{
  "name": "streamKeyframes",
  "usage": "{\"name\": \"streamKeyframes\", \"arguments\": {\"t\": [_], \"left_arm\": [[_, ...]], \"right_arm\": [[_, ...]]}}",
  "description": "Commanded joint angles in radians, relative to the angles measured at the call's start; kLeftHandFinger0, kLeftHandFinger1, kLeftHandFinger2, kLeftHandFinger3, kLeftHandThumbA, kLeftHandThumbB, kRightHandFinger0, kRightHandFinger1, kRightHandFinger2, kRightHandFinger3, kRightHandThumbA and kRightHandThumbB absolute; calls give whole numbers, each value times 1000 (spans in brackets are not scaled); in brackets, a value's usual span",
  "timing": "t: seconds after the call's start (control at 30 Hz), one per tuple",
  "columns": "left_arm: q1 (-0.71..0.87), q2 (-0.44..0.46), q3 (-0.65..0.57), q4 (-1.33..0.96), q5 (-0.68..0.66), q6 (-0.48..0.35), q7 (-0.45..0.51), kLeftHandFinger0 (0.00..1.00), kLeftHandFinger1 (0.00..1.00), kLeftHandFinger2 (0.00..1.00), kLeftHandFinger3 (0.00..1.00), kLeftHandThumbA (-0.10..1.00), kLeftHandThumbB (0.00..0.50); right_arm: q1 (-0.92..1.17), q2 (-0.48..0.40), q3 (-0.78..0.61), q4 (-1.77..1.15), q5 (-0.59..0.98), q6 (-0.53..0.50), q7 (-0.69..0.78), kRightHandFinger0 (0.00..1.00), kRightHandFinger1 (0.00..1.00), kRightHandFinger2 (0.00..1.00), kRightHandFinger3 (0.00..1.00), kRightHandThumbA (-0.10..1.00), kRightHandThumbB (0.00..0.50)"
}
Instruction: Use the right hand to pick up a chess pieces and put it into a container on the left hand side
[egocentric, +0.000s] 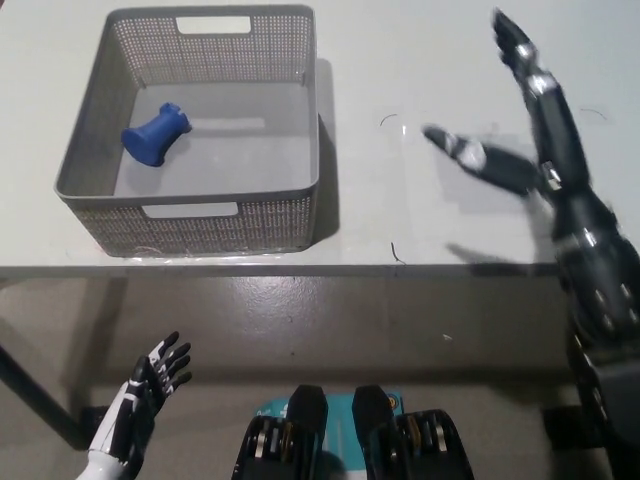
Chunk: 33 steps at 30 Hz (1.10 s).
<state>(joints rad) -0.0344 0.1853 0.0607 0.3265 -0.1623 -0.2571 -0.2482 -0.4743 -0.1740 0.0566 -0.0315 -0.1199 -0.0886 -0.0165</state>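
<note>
Grey mesh is what we are meeting first at the left: a perforated plastic container (190, 215) with cut-out handle slots in its near and far walls is sitting on the white table (420, 60), close to the table's front edge. Inside it we are seeing the blue chess piece (155, 134), lying on its side on the container's floor, in the left half and towards the far wall, its broad base pointing to the lower left and its narrower top pointing to the upper right. Nothing is touching the piece.

Below the table edge, over the grey floor at the lower left, we are finding our left hand (140, 405) resting in view, palm roughly towards the camera, its fingers spread apart and holding nothing.

Moving right across the bare tabletop, we are passing a few faint dark marks on the surface just beyond the container's right wall, and a small dark speck near the front edge.

At the far right we are looking at our right hand (520, 135), raised above the table and well apart from the container. It is empty, with its fingers splayed wide: one is reaching up towards the top edge of the view, while another is sticking out to the left, pale just behind its tip. The black forearm is running down from it along the right side and off the bottom right corner, casting a soft shadow on the table beneath.
</note>
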Motion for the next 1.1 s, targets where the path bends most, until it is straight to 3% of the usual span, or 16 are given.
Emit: {"name": "streamKeyframes", "arguments": {"t": [0.0, 0.1, 0.13, 0.27, 0.37, 0.5, 0.7, 0.8, 0.9, 0.97, 1.07], "left_arm": [[16, -12, 15, -14, -21, -46, 8, 1000, 1000, 1000, 1000, 1000, 227], [23, -13, 19, -13, -17, -59, 10, 1000, 1000, 1000, 1000, 1000, 230], [23, -11, 23, -12, -19, -58, 9, 1000, 1000, 1000, 1000, 1000, 229], [13, -11, 28, -20, -21, -38, 12, 1000, 1000, 1000, 1000, 1000, 231], [-1, -14, 29, -6, -16, -48, 17, 1000, 1000, 1000, 1000, 1000, 250], [5, -10, 29, -6, -19, -58, 10, 1000, 1000, 1000, 1000, 1000, 252], [-11, -5, 24, 10, -13, -67, 5, 1000, 1000, 1000, 1000, 1000, 241], [-12, -7, 27, 3, -11, -52, 15, 1000, 1000, 1000, 1000, 1000, 251], [15, -12, 27, -5, -13, -55, 15, 1000, 1000, 1000, 1000, 1000, 257], [14, -11, 21, 1, -20, -59, 0, 1000, 1000, 1000, 1000, 1000, 230], [5, -8, 23, 2, -16, -59, 5, 1000, 1000, 1000, 1000, 1000, 226]], "right_arm": [[147, -16, -36, -228, 93, -12, 35, 1000, 1000, 1000, 1000, 1000, 305], [207, -7, -30, -170, 99, -61, 41, 1000, 1000, 1000, 1000, 1000, 278], [235, 0, -28, -130, 106, -85, 42, 1000, 1000, 1000, 1000, 1000, 238], [293, 25, -27, -30, 134, -141, 43, 1000, 1000, 1000, 1000, 987, 189], [339, 58, -23, 65, 190, -179, 67, 1000, 1000, 1000, 1000, 1000, 241], [397, 90, -21, 148, 223, -220, 90, 1000, 1000, 1000, 1000, 1000, 237], [461, 142, -41, 199, 371, -217, 165, 1000, 1000, 1000, 1000, 1000, 92], [457, 169, -57, 228, 435, -190, 194, 1000, 1000, 1000, 1000, 949, 113], [487, 170, -52, 234, 400, -223, 190, 1000, 1000, 1000, 1000, 1000, 98], [496, 165, -51, 233, 375, -228, 183, 1000, 1000, 1000, 1000, 1000, 109], [480, 172, -58, 244, 388, -219, 183, 1000, 1000, 1000, 1000, 982, 116]]}}
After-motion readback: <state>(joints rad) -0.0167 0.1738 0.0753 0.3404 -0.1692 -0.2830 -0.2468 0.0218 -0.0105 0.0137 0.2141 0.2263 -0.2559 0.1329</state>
